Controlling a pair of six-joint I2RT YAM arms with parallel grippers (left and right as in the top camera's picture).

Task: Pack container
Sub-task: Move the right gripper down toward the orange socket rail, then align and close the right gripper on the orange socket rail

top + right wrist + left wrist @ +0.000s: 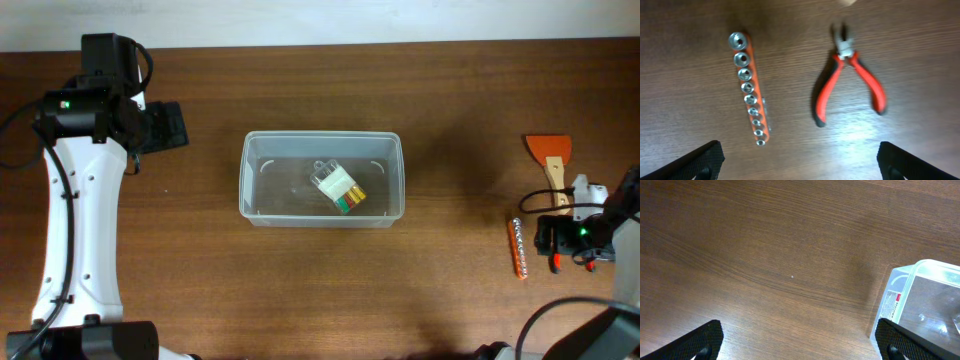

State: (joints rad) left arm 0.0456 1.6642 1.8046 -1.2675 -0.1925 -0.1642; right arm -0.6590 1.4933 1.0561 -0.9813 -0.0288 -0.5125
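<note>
The container (244, 182), a clear plastic bin with rounded corners, stood in the middle of the wooden counter (300, 290), its long sides running left to right. Inside it, toward the right of its floor, lay a small clear case (338, 187) of yellow and green bits, set at an angle to the walls.

The left claw (800, 347) hung over bare wood at the far left of the counter, well apart from the bin. Its fingers were spread wide with nothing between them. Its wrist camera caught one corner of the container at the lower right, with a white label (891, 305) on the wall.

The right claw (800, 167) was near the right edge of the counter, likewise fully spread and empty. Below it lay an orange rail of sockets (750, 90), graded from large to small. Just beside the rail lay red-handled pliers (850, 75), nose pointing away from the fingers. On the far side of that arm, a scraper (551, 160) with an orange blade and a wooden handle lay on the counter.
</note>
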